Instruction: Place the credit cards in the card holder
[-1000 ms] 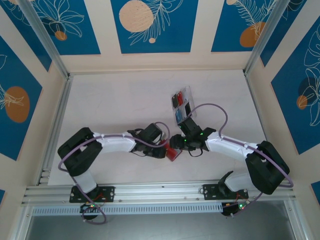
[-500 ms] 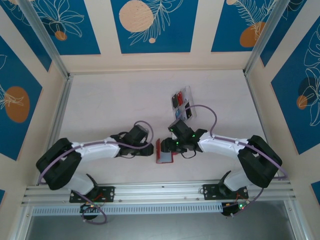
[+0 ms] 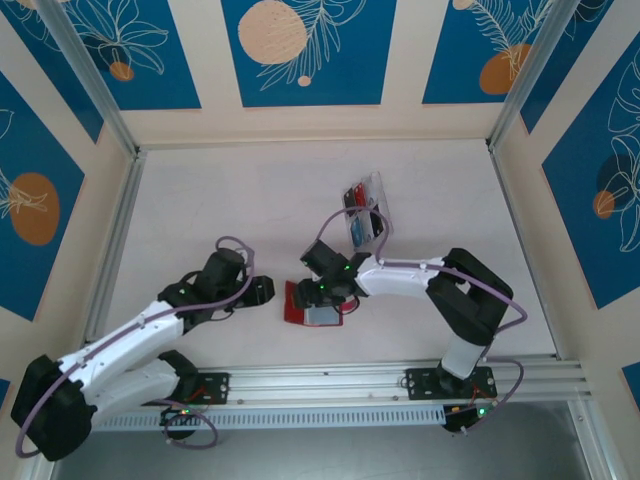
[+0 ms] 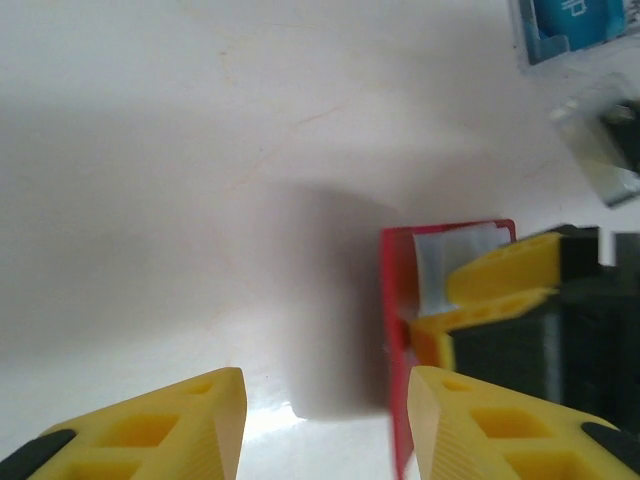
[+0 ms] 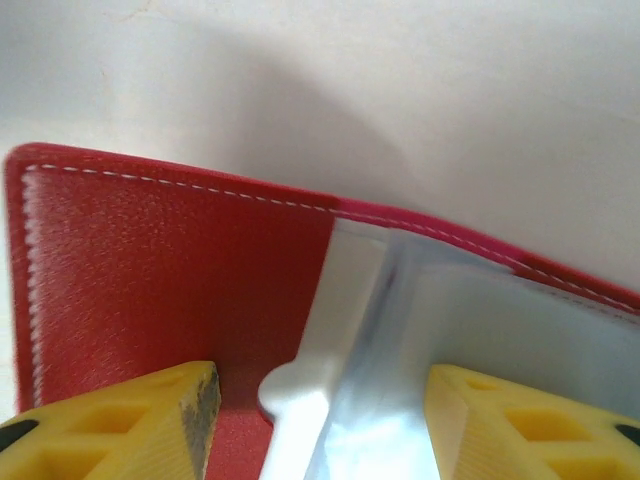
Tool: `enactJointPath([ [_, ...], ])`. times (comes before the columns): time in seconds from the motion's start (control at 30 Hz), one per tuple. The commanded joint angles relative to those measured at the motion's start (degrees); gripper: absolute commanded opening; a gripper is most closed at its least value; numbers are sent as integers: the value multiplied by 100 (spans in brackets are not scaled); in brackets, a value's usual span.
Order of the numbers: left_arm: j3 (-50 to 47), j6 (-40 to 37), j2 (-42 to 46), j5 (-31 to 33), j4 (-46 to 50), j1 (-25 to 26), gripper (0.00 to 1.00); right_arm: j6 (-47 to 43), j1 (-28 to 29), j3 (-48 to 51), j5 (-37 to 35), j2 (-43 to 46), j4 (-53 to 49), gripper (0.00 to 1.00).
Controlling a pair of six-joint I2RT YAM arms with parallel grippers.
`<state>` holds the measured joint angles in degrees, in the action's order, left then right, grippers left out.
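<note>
**Card holder open on table, right claw over it, left claw off to the side**

The card holder lies open on the table, near the front edge, between the 2 arms. It shows red leather on the left half and greyish clear sleeves on the right. From the top its right half is partly hidden under the right gripper. In the right wrist view its lower part and right end are cut off.

The right gripper sits over the holder with jaws apart, straddling the sleeve edge and not pinching it. The tips run out of frame, so contact with the leather cannot be told.

The left gripper is just left of the holder and apart from it. Its jaws are spread, with bare table between the fingers.

The credit cards, black, red and blue, lie in a clear tray behind the holder, well apart from it. The exact count is hard to make out because a purple cable crosses the tray. In the left wrist view the tray is blurred and clipped at the top right.
</note>
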<state>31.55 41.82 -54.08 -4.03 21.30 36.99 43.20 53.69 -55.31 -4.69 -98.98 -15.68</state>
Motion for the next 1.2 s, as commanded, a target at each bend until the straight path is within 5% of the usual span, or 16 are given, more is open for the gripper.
enactJointPath([
  [0.0, 340, -378, -91, -392, 656, -33, 42, -33, 81, -114, -225, -324, -219, 59],
  [0.13, 461, -405, -673, -666, 248, 168, 27, 4, 98, -96, -193, -270, -198, 56],
  [0.53, 789, -35, -2576, -814, -1225, 502, 5, -40, -138, 238, 636, 246, -102, 40],
  [0.9, 683, -175, -3167, -387, -1271, 605, 1, -227, -254, 233, 766, 581, -277, 41],
  [1.17, 668, -244, -3477, -221, -1382, 790, 1, -442, -324, 193, 38, 1192, -1078, 48],
])
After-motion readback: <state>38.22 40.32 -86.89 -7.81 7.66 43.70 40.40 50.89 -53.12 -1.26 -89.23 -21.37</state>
